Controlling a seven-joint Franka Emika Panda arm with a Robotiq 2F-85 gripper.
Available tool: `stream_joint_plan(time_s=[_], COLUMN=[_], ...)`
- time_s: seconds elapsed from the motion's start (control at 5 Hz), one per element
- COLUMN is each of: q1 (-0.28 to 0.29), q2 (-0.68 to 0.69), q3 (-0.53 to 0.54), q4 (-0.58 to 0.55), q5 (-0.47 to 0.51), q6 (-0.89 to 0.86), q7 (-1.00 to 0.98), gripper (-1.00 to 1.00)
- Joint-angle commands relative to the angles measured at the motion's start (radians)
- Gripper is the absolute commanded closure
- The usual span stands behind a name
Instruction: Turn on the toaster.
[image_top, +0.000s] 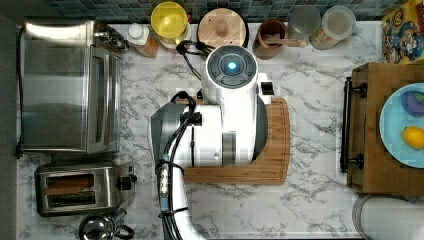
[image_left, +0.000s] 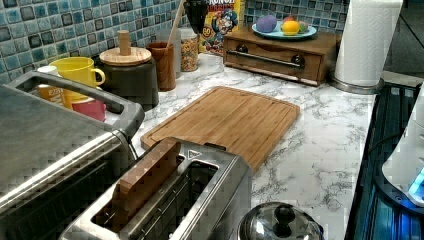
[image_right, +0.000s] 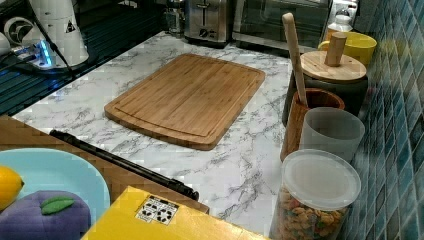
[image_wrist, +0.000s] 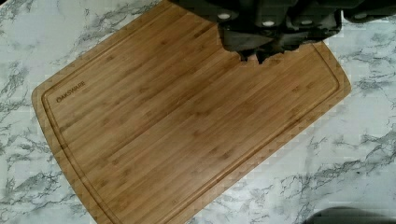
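1 toaster (image_top: 80, 189) sat at the top view's lower left, below the toaster oven (image_top: 67, 85), the arm (image_top: 220, 120) over the cutting board (image_top: 275, 165). Left view: bread slice (image_left: 142, 182) stood in 1 slot. Wrist view: gripper (image_wrist: 261, 51) above the board, jaw spread indiscernible.
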Motion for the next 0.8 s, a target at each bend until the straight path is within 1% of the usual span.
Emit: stream_joint_plan(time_s=[0.2, 0.4, 0.6, 0.8], q1=[-0.002, 0.023, 0.044, 0.043], q2=[0.002, 0.012, -0.026, -0.047], q3=[0.002, 0.024, 0.068, 0.124], q4=[0.000, 0.011, -0.051, -0.098], q5=[0.003, 0.010, 0.048, 0.078], q6=[0.004, 0.033, 0.131, 0.177], q7=[-0.019, -0.069, -0.180, -0.275], gripper=[1.00, 1.00, 1.00, 1.00])
